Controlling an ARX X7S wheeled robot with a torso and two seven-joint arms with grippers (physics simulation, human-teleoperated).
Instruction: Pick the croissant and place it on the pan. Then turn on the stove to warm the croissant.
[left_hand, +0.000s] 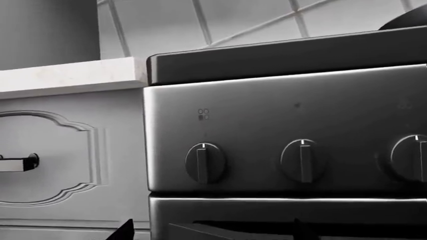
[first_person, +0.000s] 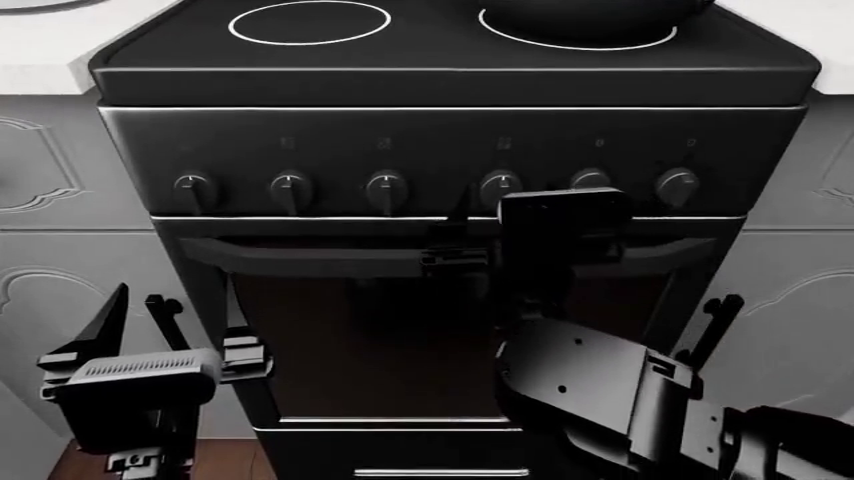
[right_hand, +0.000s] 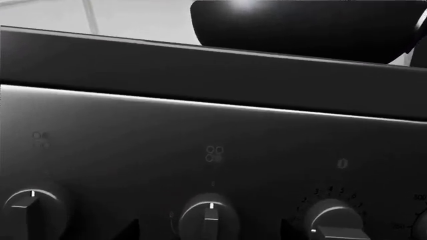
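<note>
The black stove (first_person: 454, 130) fills the head view, with a row of front knobs. The glossy black pan (first_person: 587, 15) sits on its front right burner, and it also shows as a dark bowl shape (right_hand: 307, 25) above the stove's edge. The croissant is hidden. My right gripper (first_person: 478, 212) is up against the control panel. It is open, with a fingertip (right_hand: 127, 231) on each side of the fourth knob from the left (right_hand: 211, 217). My left gripper (first_person: 134, 315) hangs low at the stove's left, open and empty, and faces the left-hand knobs (left_hand: 205, 162).
A white counter (left_hand: 67, 75) and a white cabinet front with a dark drawer handle (left_hand: 20, 162) adjoin the stove's left side. The oven door handle (first_person: 334, 250) runs below the knobs. A numbered dial (right_hand: 330, 225) sits just to the right of the straddled knob.
</note>
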